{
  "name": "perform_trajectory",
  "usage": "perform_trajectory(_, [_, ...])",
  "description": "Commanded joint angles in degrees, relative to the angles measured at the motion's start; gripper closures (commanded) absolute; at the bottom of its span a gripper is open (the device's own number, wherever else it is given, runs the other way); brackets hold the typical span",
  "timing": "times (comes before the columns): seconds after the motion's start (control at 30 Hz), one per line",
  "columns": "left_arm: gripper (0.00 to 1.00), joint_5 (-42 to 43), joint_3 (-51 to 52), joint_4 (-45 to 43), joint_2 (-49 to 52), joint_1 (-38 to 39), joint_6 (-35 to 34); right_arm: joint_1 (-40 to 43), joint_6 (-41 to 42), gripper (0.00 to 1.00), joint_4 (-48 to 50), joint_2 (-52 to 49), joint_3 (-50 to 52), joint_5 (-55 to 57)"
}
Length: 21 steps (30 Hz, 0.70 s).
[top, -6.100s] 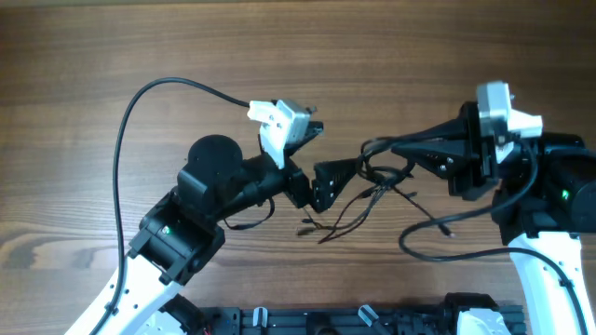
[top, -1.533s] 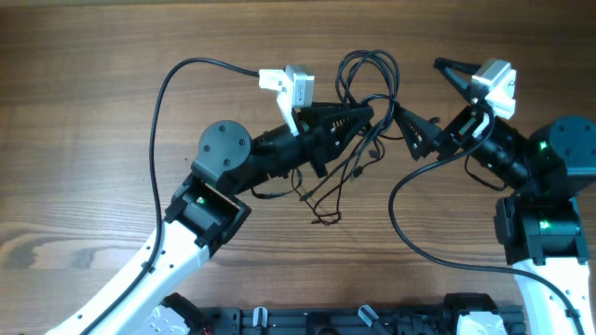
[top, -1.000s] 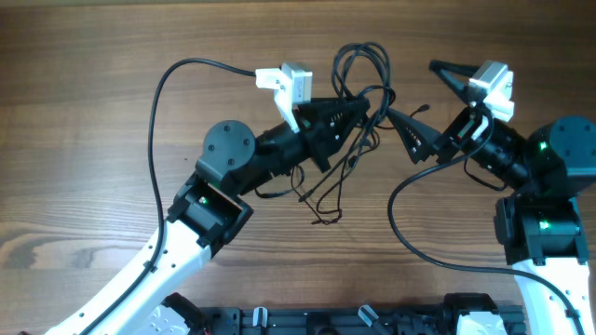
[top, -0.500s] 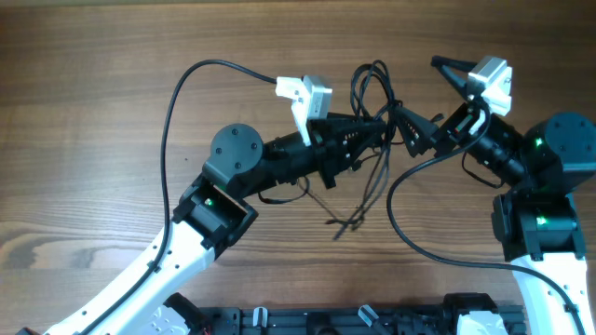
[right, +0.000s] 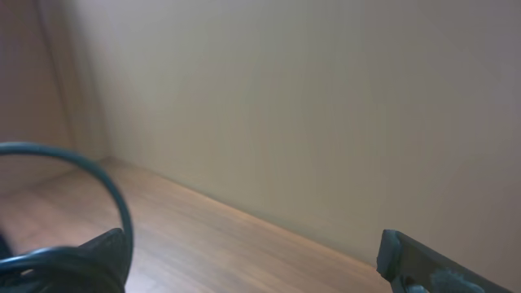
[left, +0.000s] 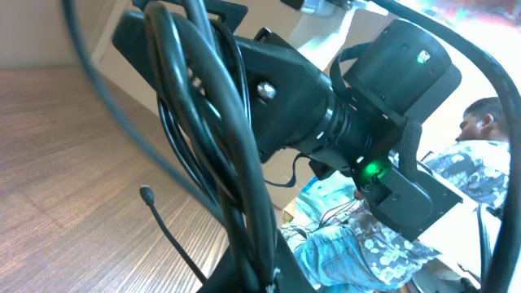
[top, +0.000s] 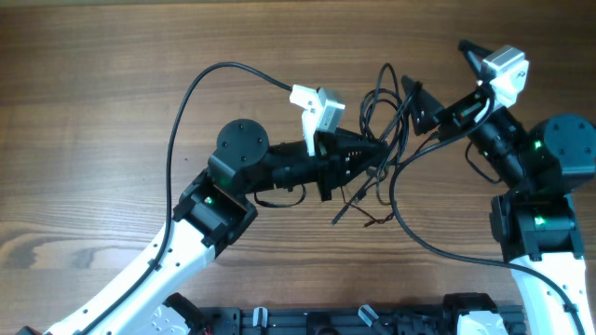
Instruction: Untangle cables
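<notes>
The cables are a bundle of thin black cords looping up at the table's middle back, with loose ends hanging above the wood. My left gripper is shut on the bundle just below the loops. In the left wrist view the cables run down into the jaws at the bottom edge, and one plug end hangs free. My right gripper stands open just right of the loops with nothing between its fingers. In the right wrist view a cable loop curves over its left finger.
The thick black cable of the left arm arcs over the wooden table. The right arm's own cable curves down across the table at right. The right arm's body fills the left wrist view close behind the bundle.
My left gripper has moved right and shut on the cables, and their loose ends have swung right over the wood. The right gripper, now open, has shifted right and up a little.
</notes>
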<state>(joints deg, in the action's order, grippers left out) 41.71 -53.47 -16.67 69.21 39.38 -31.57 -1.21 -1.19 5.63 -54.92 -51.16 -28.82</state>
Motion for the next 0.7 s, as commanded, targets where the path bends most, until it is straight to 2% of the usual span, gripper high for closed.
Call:
perform_trajectory(0.0, [0.96, 6.5, 0.2, 0.7, -2.1, -1.4, 1.8, 1.1, -4.1, 0.00, 1.2, -0.6, -1.0, 11.3])
perform_trajectory(0.1, [0.96, 6.5, 0.2, 1.3, -3.5, -4.2, 1.7, 1.1, -7.9, 0.00, 1.0, -0.6, -1.0, 13.9])
perform_trajectory(0.23, [0.96, 7.8, 0.2, 4.3, -6.4, -8.3, 1.8, 1.1, -7.9, 0.00, 0.8, -0.6, -1.0, 30.5])
perform_trajectory(0.33, [0.96, 8.0, 0.2, 6.3, -8.3, -10.5, 1.8, 1.1, -8.0, 0.00, 0.8, -0.6, -1.0, 38.6])
perform_trajectory(0.53, [0.96, 8.3, 0.2, 11.9, -10.1, -12.9, 2.5, 1.1, -14.4, 0.00, 3.9, -0.6, -1.0, 48.1])
perform_trajectory(0.67, [0.96, 8.7, 0.2, 14.9, -10.1, -12.9, 4.4, 1.1, -18.5, 0.00, 5.7, -0.6, -1.0, 49.4])
